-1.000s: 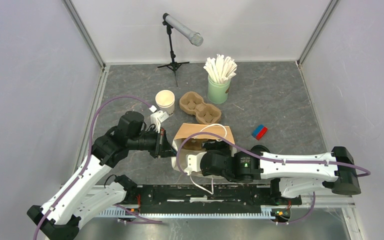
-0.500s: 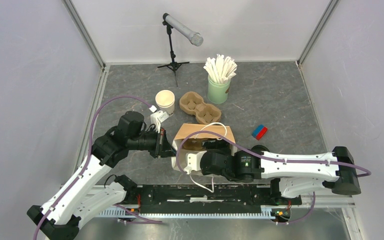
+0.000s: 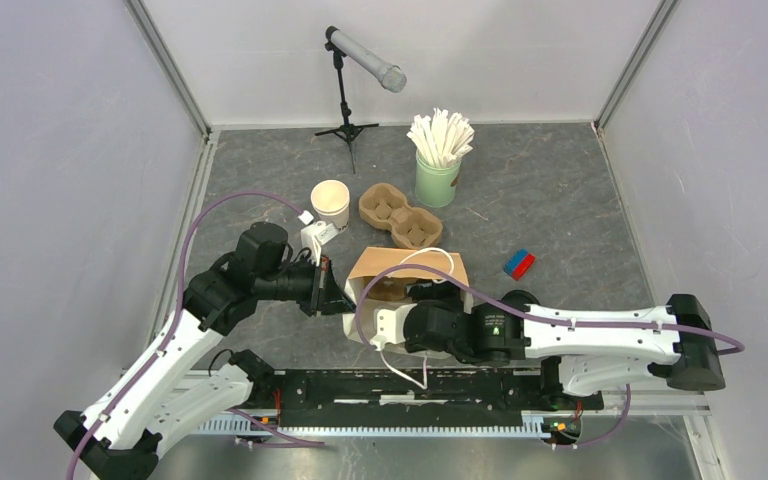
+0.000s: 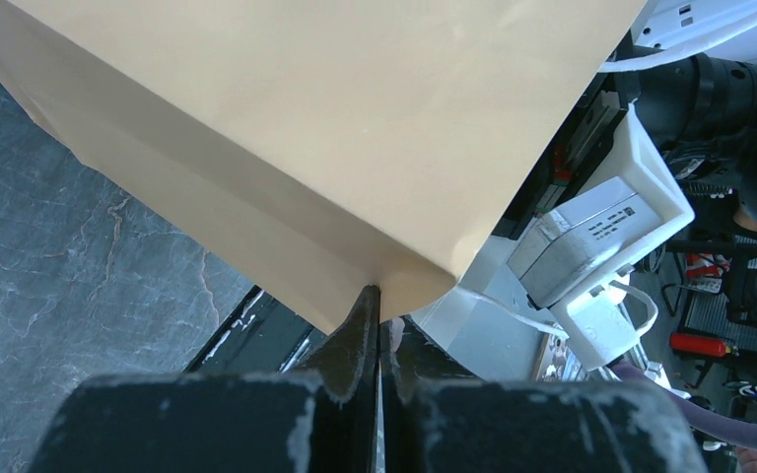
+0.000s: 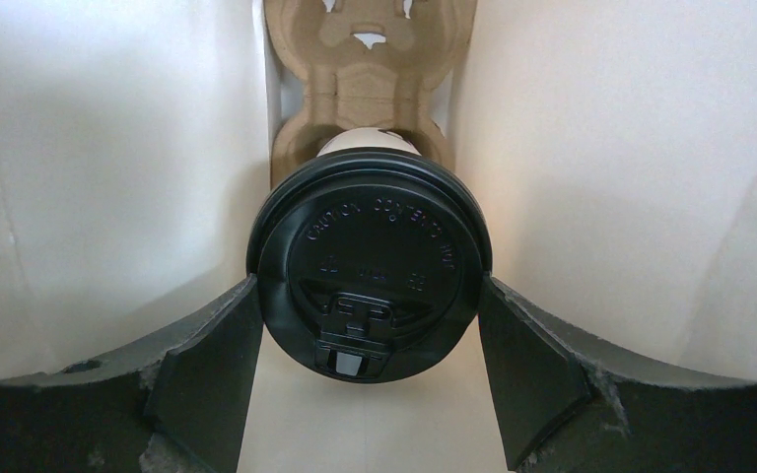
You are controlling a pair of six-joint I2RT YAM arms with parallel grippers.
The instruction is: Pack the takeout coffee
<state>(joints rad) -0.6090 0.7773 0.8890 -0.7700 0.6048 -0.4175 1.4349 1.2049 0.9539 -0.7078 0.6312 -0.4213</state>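
The takeout coffee (image 5: 370, 261) shows its round black lid from above in the right wrist view. It sits in a brown pulp carrier (image 5: 370, 59) inside the brown paper bag (image 3: 410, 262), whose pale inner walls (image 5: 108, 168) rise on both sides. My right gripper (image 5: 370, 296) is inside the bag, its fingers against both sides of the lid. In the top view it is mostly hidden in the bag's mouth (image 3: 425, 297). My left gripper (image 4: 379, 296) is shut on the bag's edge (image 4: 306, 118), at the bag's left side (image 3: 335, 293).
A stack of lidless cream cups (image 3: 330, 203) and an empty pulp carrier (image 3: 400, 217) stand behind the bag. A green cup of white sticks (image 3: 438, 165) and a microphone stand (image 3: 348, 90) are at the back. A red-and-blue block (image 3: 519, 264) lies right of the bag.
The right arm has shifted very slightly to the right; its cable loop has moved a little. The left arm and the bag have stayed put.
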